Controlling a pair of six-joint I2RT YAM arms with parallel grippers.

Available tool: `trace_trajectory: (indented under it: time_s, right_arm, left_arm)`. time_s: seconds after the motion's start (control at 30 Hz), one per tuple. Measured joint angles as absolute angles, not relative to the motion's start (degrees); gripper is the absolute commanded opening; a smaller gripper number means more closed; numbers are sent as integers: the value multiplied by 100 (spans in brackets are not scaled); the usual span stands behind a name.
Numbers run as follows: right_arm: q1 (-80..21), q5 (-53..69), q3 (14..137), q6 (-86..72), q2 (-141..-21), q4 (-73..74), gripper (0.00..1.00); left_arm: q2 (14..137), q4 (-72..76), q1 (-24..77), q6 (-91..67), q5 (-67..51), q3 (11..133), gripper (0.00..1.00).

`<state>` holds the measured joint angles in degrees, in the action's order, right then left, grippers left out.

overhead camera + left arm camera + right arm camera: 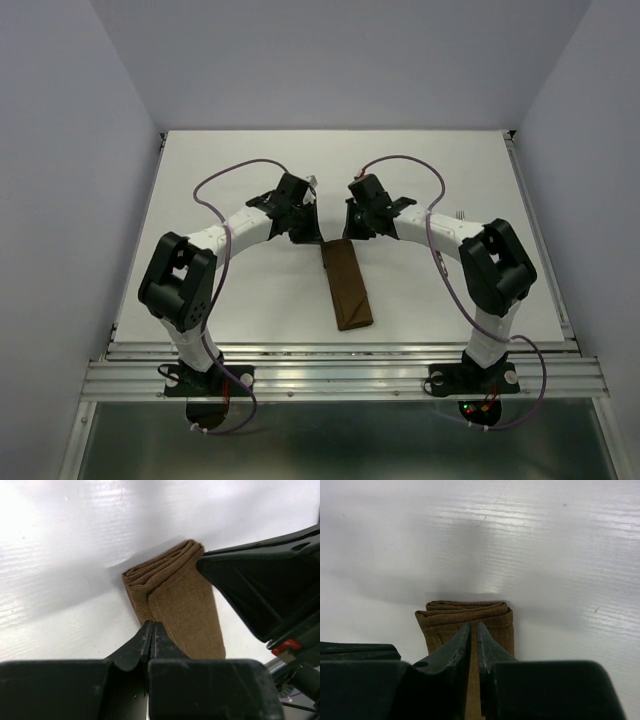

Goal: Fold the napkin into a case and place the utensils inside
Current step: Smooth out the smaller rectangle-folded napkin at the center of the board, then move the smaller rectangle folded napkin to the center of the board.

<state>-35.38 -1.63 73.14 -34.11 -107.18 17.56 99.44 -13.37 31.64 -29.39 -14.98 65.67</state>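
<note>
Where the two arms meet near the middle of the table, the left gripper [151,626] is clenched, its fingertips pressed together against the layered far end of the case [175,600]; whether it pinches any cloth cannot be told. Just to its right, the right gripper [474,626] has its fingers parted by a thin slit over the same end. The dark brown case lies flat on the white table [430,300], a narrow strip running toward the near edge, angled slightly right.
</note>
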Motion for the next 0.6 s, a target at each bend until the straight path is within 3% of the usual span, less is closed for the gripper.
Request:
trace_trajectory:
  time_s: [0.4, 0.6]
  right_arm:
    - [-4416, -731, 7334, -3385, -10156, 2145, 20]
    - [-4880, -792, 6860, -3642, -10003, 2078, 20]
  left_arm:
    - [9539, -1671, 2322, -2858, -1441, 6812, 0]
    - [10344, -1468, 2318, -3048, -1625, 7089, 0]
